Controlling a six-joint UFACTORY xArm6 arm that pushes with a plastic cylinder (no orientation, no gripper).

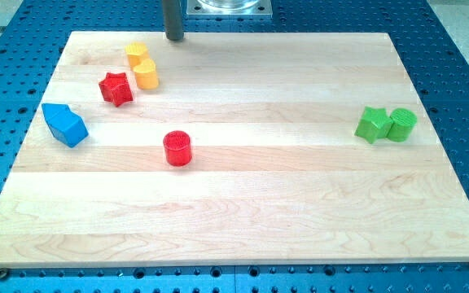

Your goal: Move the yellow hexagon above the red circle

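Two yellow blocks touch each other at the view's upper left. The upper one looks like the yellow hexagon, and the lower one looks rounder. The red circle stands left of the board's centre, below and to the right of the yellow pair. My tip is at the board's top edge, just up and to the right of the upper yellow block, and touches no block.
A red star sits just left of the lower yellow block. A blue block lies near the board's left edge. A green star-like block and a green cylinder touch at the right.
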